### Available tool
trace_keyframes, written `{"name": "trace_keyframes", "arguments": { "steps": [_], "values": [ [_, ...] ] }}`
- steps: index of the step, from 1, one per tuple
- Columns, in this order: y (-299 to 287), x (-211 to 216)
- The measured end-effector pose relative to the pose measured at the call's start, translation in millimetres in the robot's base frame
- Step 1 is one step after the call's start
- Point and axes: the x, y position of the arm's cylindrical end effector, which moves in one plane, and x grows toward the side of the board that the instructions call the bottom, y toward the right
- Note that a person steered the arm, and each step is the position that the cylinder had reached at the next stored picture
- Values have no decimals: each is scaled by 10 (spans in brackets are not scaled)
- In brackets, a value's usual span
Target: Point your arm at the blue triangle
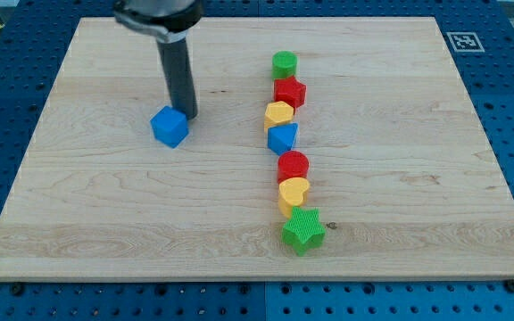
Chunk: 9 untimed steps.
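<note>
The blue triangle [283, 137] lies in a column of blocks right of the board's middle. My tip [188, 116] rests on the board well to its left, touching or nearly touching the upper right side of a blue cube [169, 126]. The rod rises from there to the view's top. From top to bottom, the column holds a green cylinder [285, 64], a red star, a yellow block [278, 114], the blue triangle, a red cylinder [294, 166], a yellow heart [294, 192] and a green star [303, 230].
The wooden board [105, 214] lies on a blue perforated table. A black-and-white marker [463, 41] sits at the board's upper right corner.
</note>
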Motion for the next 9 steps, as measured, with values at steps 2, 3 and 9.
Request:
{"name": "trace_keyframes", "arguments": {
  "steps": [2, 3, 9],
  "values": [
    [-217, -1620],
    [239, -2203],
    [2117, 231]
  ]
}}
